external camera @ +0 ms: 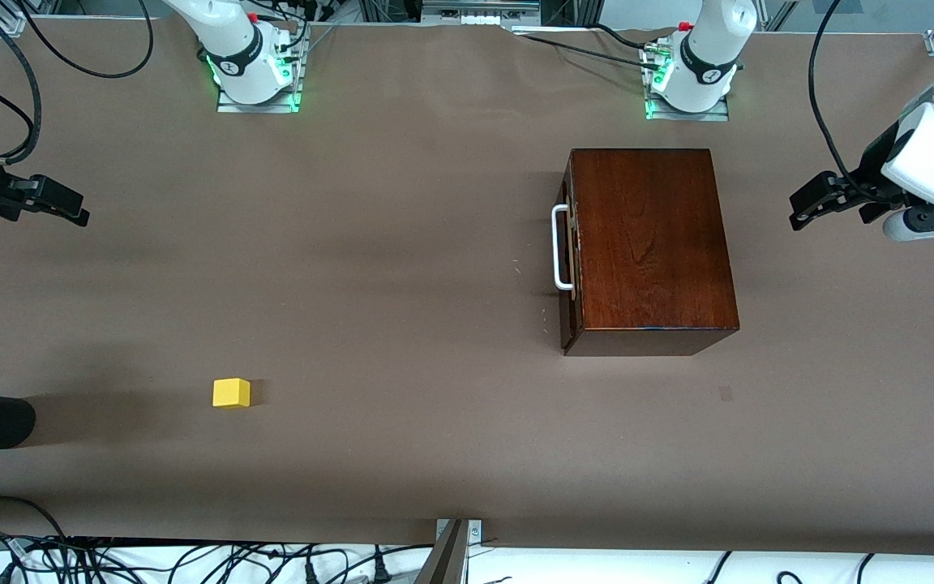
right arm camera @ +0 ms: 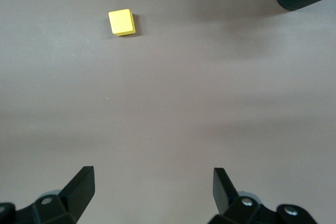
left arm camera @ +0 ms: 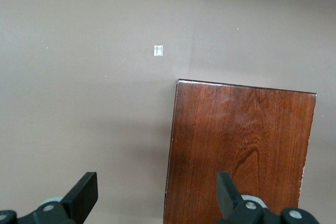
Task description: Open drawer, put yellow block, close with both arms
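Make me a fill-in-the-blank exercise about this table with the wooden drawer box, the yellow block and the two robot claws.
1. The glossy dark mahogany box's drawer is ____.
2. The small bright yellow cube lies nearer the ____ arm's end of the table.
3. The white U-shaped bar handle faces toward the ____ arm's end of the table.
4. The left claw and the right claw both have their fingers ____.

Missing words: closed; right; right; open
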{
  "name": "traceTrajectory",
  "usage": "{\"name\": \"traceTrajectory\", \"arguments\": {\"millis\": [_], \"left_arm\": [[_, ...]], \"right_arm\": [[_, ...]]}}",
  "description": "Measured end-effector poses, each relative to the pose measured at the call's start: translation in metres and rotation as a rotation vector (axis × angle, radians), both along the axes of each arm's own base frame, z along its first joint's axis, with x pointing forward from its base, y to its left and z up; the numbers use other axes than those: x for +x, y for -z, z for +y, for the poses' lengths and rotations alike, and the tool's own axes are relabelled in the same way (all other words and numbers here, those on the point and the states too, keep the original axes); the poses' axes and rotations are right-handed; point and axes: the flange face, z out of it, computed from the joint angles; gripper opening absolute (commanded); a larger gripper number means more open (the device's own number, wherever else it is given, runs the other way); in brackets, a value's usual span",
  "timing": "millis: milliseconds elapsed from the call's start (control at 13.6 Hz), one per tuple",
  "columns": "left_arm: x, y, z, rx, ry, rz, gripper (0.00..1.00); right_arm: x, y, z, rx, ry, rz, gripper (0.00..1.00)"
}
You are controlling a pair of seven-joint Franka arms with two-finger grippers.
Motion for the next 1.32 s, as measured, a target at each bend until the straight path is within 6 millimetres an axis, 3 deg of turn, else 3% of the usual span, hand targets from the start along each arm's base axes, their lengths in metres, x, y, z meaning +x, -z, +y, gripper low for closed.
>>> {"name": "traceTrajectory", "arguments": {"millis": [366,806,1319], "left_arm": [[0.002,0.005,-0.005,0.002,0.008,0.008,1.00],[0.000,0.007,-0.027,0.001,0.044,0.012,1.00],[0.000,0.007,-0.031,0.001,0.053,0.012,1.00]], "right_arm": [[0.000,0.000,0.000,0.000,0.000,0.000,1.00],[0.000,0.000,0.000,0.000,0.000,0.000,1.00],[0.000,0.000,0.000,0.000,0.000,0.000,1.00]]}}
